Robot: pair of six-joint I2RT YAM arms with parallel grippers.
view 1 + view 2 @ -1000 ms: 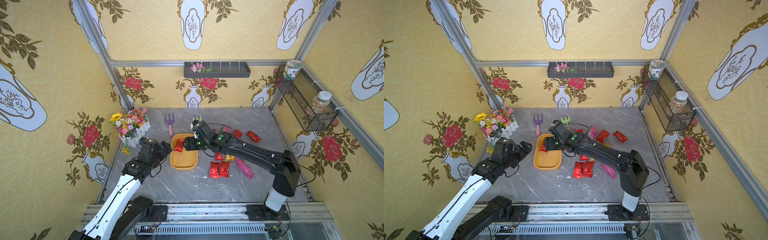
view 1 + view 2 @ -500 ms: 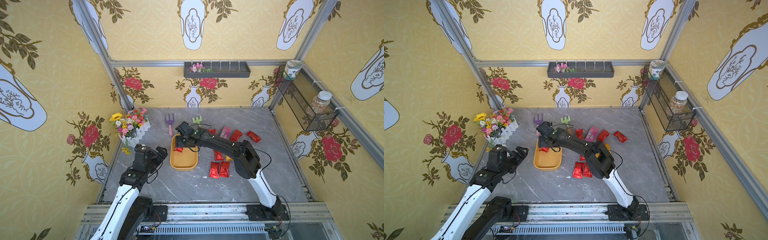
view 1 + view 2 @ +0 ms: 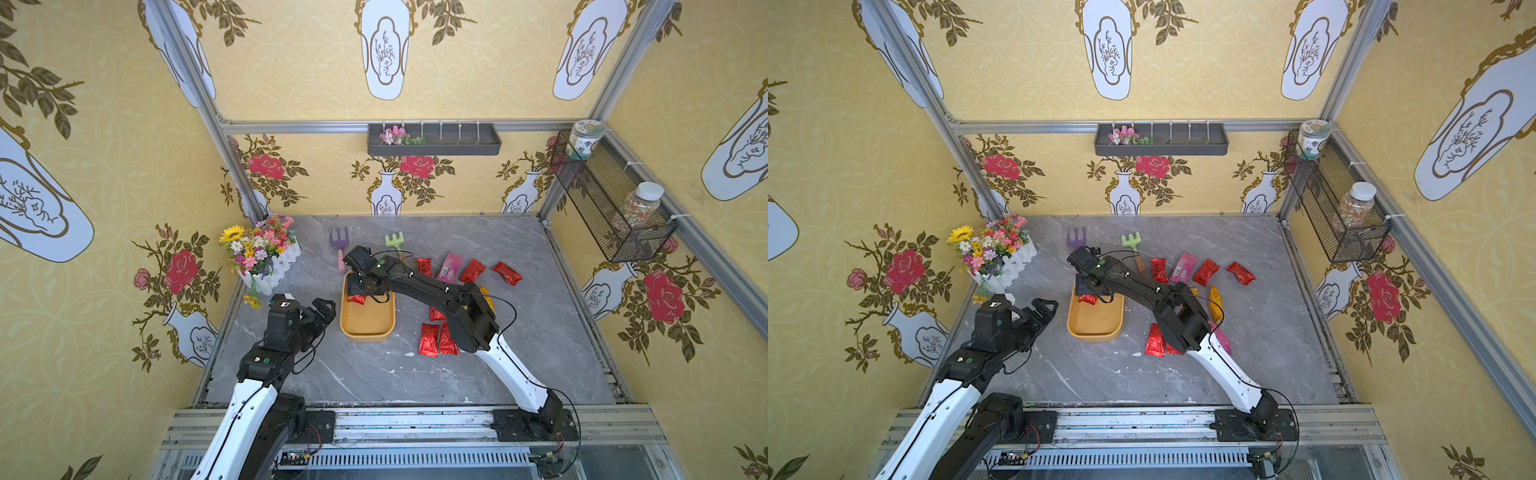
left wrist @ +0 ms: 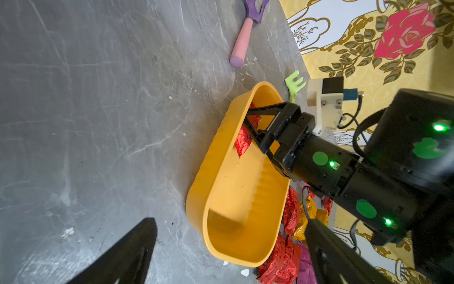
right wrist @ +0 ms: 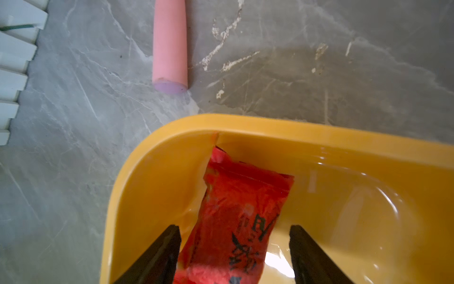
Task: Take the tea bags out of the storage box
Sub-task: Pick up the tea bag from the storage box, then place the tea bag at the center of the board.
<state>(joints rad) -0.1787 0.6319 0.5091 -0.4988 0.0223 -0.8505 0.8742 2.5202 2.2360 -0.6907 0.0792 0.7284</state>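
One tea bag [image 5: 240, 211] is all that shows inside the storage box [image 5: 147, 152]. It is a red foil sachet at the far end of the tray, with one sealed end propped up against the end wall. The rest of the box floor looks bare in the left wrist view.

The other sachets [image 3: 429, 340], roughly ten of them, already lie out on the grey table [image 3: 374, 374] to the right of the box. A loose row of three red ones and a pink one sits near the green rake [image 3: 394, 241]. A pair of red ones lies nearer the rail. Two golden ones and a second pink one are partly hidden under the right arm, so the exact count is uncertain.

The right gripper [image 5: 235, 227] reaches down into the far end of the box. Its jaws stand apart on either side of the red sachet, and a clear gap shows on one side, so nothing is clamped yet. The left gripper [image 3: 322, 309] hovers spread wide just beside the box's near left corner, holding nothing and not touching the tray.

By this reckoning the task is nearly finished. What remains is to pinch this last sachet, lift it over the low wall and set it down on the table with the others.
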